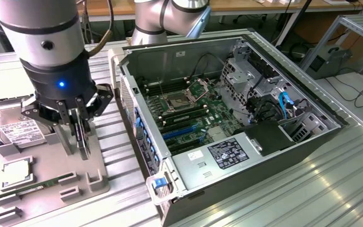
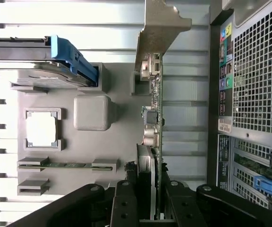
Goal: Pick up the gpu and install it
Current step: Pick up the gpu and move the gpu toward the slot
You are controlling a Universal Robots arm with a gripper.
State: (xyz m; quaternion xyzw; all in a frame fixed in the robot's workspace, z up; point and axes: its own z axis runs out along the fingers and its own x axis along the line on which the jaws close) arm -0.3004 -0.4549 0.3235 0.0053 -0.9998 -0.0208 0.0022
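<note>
Step in hand: the pick-up, judged from the grip; the install has not begun, as the expansion slots (image 1: 183,134) in the open computer case (image 1: 307,101) are bare.
Gripper: the gripper (image 1: 77,142) is down over the grey parts holder (image 1: 99,182), its fingers (image 2: 125,201) clamped one on each face of the gpu (image 2: 157,120).
Gpu: it hangs upright in the air above the holder's side nearest the case, seen edge-on, with the dark fan (image 2: 144,163) between the fingers and the pale metal bracket (image 2: 162,28) reaching past the holder's end over the ribbed metal table (image 1: 332,189).
Seated or lifted: lifted; its lower edge is well clear of its slot blocks.
Other parts on the holder: a hard drive (image 1: 14,130) at the far corner on the exterior view's left, a processor (image 1: 17,171) in the middle, and a memory stick (image 1: 36,187) toward the near edge, all well apart from the fingers.
What the next move calls for, in my judgement: a carry over to the case without tilting, a firm hold so the card cannot pivot, then its connector edge lined up with a slot and the bracket toward the case's rear wall (image 2: 259,71).
</note>
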